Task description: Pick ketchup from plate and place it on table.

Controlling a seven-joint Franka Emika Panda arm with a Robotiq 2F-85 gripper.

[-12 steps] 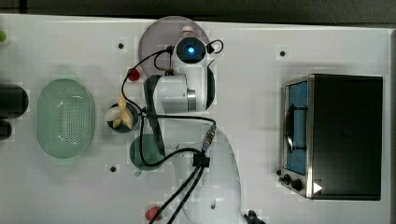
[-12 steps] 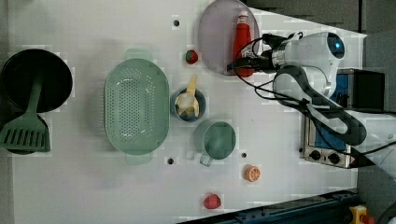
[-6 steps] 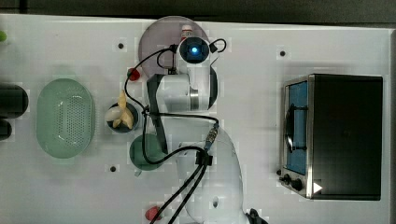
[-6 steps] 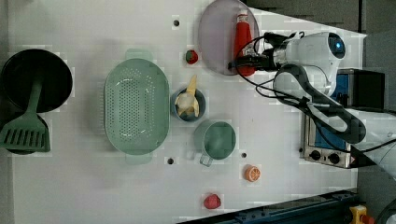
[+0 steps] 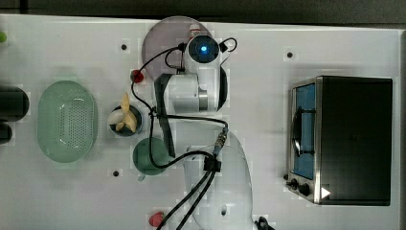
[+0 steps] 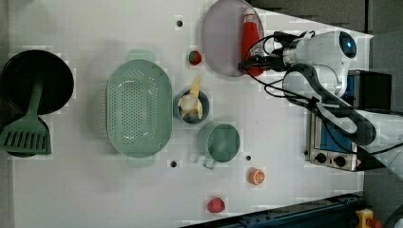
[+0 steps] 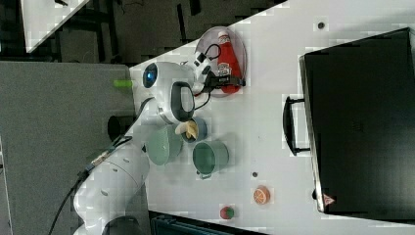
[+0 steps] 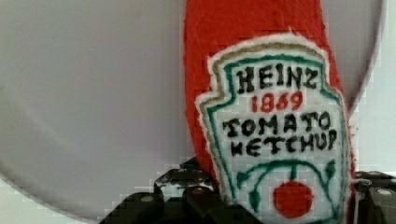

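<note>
Scanning the left view from its left: black pan [image 6: 37, 81] with a green spatula [image 6: 26, 137], mint basket [image 6: 139, 108], blue bowl [image 6: 192, 106], green cup [image 6: 221, 141], then the plate [image 6: 221, 42] at 12 o'clock of the bowl. Ketchup [image 6: 252, 35] lies flat on the plate's 3 o'clock side, cap toward the table [image 6: 85, 190] edge. Gripper [image 6: 254, 62] sits at the bottle's base end, fingers [image 8: 140, 205] straddling its label end in the wrist view; they've clamped it. Toaster oven [image 6: 332, 137] sits at 4 o'clock of the plate.
</note>
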